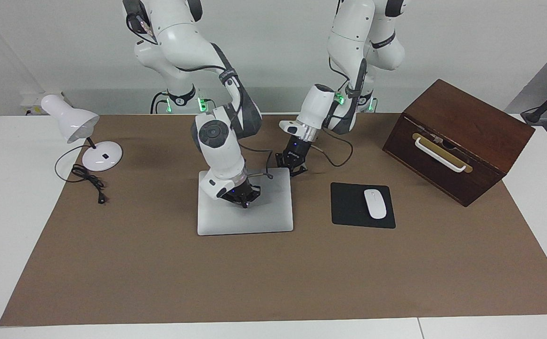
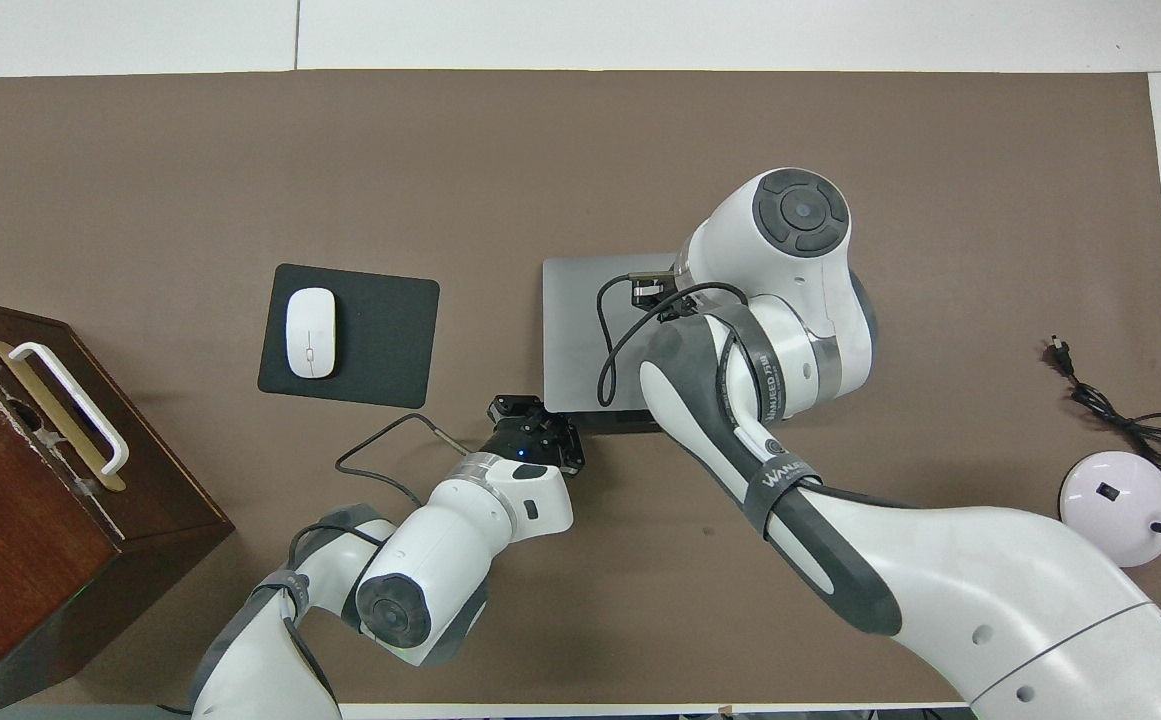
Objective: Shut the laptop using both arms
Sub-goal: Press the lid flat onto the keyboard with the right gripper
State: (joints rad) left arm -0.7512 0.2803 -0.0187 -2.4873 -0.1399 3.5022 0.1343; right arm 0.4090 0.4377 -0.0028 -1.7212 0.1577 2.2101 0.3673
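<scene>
The silver-grey laptop (image 1: 254,221) lies flat on the brown mat with its lid down; it also shows in the overhead view as a grey slab, the laptop (image 2: 573,320). My right gripper (image 1: 245,201) is shut, its fingertips resting on the middle of the lid. In the overhead view that gripper is hidden under its own wrist. My left gripper (image 1: 296,170) is shut and holds nothing. It sits at the laptop's corner nearest the robots, toward the left arm's end, and appears there as the left gripper (image 2: 538,428).
A black mouse pad (image 1: 346,209) with a white mouse (image 1: 375,203) lies beside the laptop toward the left arm's end. A brown wooden box (image 1: 457,136) stands past it. A white desk lamp (image 1: 80,125) and its cord (image 1: 89,181) sit at the right arm's end.
</scene>
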